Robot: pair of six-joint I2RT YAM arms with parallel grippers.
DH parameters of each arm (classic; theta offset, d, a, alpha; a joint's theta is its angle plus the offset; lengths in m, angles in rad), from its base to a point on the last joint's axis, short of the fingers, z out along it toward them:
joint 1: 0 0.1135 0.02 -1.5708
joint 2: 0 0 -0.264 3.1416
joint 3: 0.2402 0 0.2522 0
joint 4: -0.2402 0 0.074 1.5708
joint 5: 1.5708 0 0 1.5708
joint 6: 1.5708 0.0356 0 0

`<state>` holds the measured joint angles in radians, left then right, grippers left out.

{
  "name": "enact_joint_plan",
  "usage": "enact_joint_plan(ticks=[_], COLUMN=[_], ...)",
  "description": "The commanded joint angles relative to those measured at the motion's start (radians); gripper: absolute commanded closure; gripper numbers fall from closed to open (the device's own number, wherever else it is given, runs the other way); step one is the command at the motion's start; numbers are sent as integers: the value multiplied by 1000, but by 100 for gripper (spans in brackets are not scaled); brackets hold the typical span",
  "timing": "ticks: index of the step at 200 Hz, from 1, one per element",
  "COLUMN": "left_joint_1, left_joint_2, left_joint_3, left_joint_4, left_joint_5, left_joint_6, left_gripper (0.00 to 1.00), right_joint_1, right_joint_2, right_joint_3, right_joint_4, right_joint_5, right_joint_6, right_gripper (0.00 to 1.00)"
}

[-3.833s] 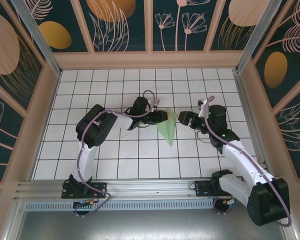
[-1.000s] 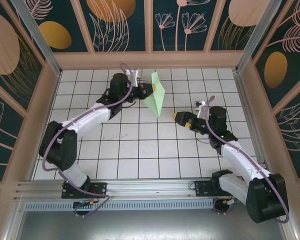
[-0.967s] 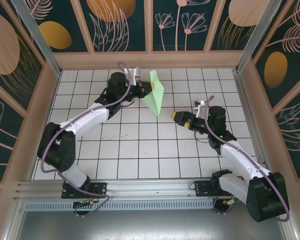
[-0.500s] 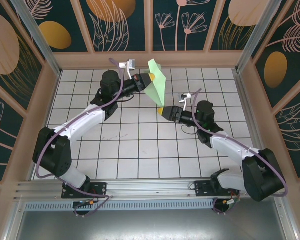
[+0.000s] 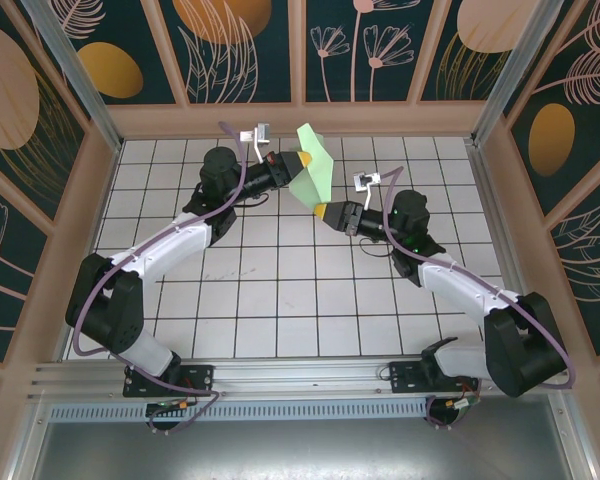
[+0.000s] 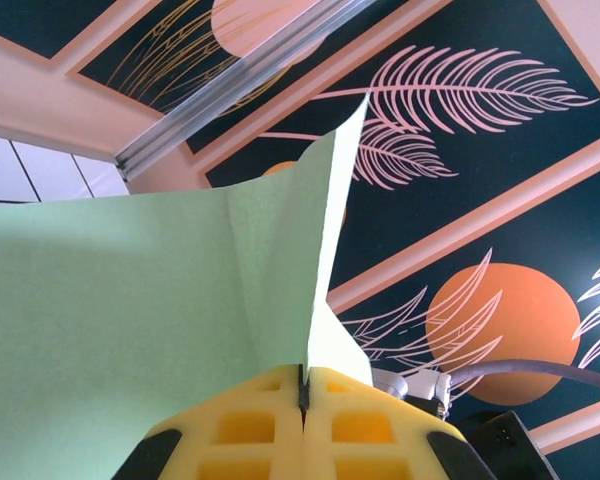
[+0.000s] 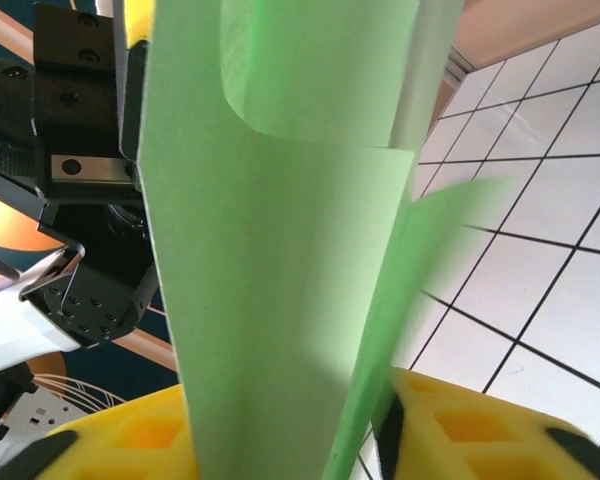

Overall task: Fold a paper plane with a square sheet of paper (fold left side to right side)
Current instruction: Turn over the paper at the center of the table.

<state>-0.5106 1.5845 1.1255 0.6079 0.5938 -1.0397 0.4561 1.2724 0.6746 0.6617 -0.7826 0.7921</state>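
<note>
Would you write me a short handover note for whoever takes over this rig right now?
Left gripper: shut on the paper plane, holding it in the air above the table.
Right gripper: looks open, a finger on either side of the plane's lower end, not clamped.
Done: the sheet is folded into a narrow, creased, pointed shape.
Left: probably the right gripper's grip, any last crease, then setting it down.
</note>
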Motion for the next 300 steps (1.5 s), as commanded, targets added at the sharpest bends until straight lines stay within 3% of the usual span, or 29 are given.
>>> enact_joint_plan(ticks=[1,44,75,104,136,161,189,213,233,257,300], left_joint_1=[-1,-1,-2,0,0,0,0,0,0,0,0], left_joint_2=[10,9,-28,-98,-223,-339,-484,-593,-654,-685,-698], left_joint_3=[-6,-3,4,11,-23,-68,-130,-184,-222,-245,-263], left_joint_4=[56,-3,-133,-313,-462,-535,-582,-606,-605,-613,-620], left_joint_5=[20,16,-28,-119,-252,-353,-472,-563,-608,-645,-666], left_joint_6=[-14,40,142,279,405,487,553,579,583,583,574], left_gripper=[99,89,67,51,44,43,42,41,41,41,41], right_joint_1=[-2,-3,2,14,43,96,222,331,388,436,507], right_joint_2=[-5,-10,-19,-24,-12,19,131,300,447,582,743], right_joint_3=[40,66,106,157,218,315,476,619,699,742,722], right_joint_4=[-22,-149,-323,-513,-693,-893,-1170,-1426,-1599,-1714,-1721], right_joint_5=[14,45,117,223,353,578,1018,1398,1594,1731,1748], right_joint_6=[-38,-112,-216,-326,-433,-526,-585,-549,-475,-411,-439], right_gripper=[65,76,84,85,86,86,86,85,85,85,84])
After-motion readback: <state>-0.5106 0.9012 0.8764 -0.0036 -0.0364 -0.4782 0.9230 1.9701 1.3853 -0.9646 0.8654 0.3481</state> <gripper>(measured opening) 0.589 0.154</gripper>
